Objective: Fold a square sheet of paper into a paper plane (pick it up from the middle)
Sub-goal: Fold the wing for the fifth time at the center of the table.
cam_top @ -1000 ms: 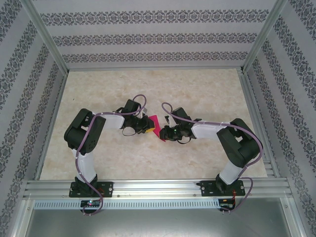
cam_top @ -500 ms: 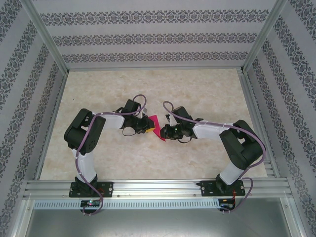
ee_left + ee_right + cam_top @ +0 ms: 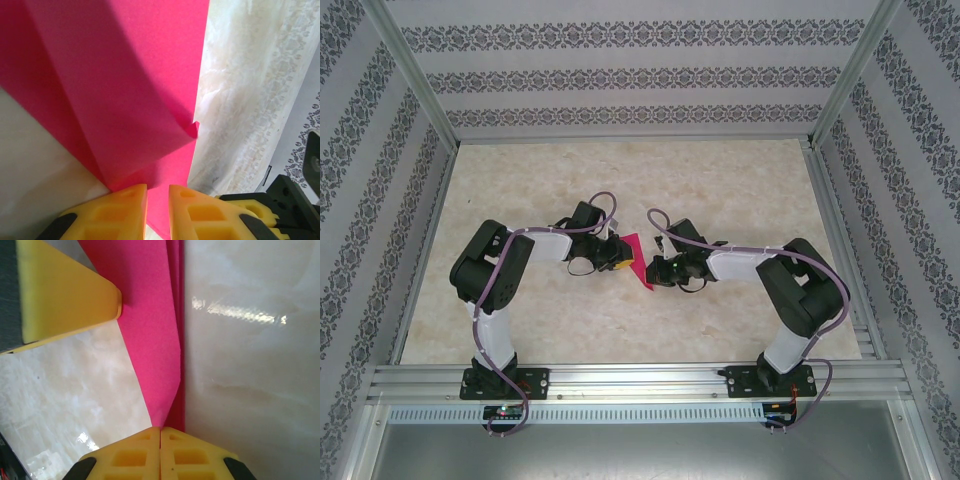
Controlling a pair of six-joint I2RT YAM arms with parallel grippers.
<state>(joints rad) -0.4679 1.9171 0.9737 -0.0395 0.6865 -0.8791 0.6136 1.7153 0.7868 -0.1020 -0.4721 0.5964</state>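
Note:
The square sheet of paper (image 3: 636, 250), magenta-pink, lies partly folded into a slim pointed shape at mid-table between both grippers. My left gripper (image 3: 617, 258) rests on its left side. In the left wrist view its yellow fingers (image 3: 125, 205) stand slightly apart at the left gripper (image 3: 158, 188), with the paper (image 3: 125, 75) showing in the gap and a raised flap ahead. My right gripper (image 3: 160, 429) is shut, and the pointed tip of a folded flap of the paper (image 3: 150, 330) runs into the seam between its fingers. A left finger (image 3: 65, 295) presses on the paper's far end.
The marble-patterned tabletop (image 3: 720, 180) stretches behind and to both sides of the grippers. Aluminium frame posts and patterned walls (image 3: 620, 75) enclose it. A metal rail (image 3: 640, 380) runs along the near edge by the arm bases.
My right gripper's jaws have closed on the tip of the paper flap, with small shifts of that arm. The left arm and gripper have stayed put.

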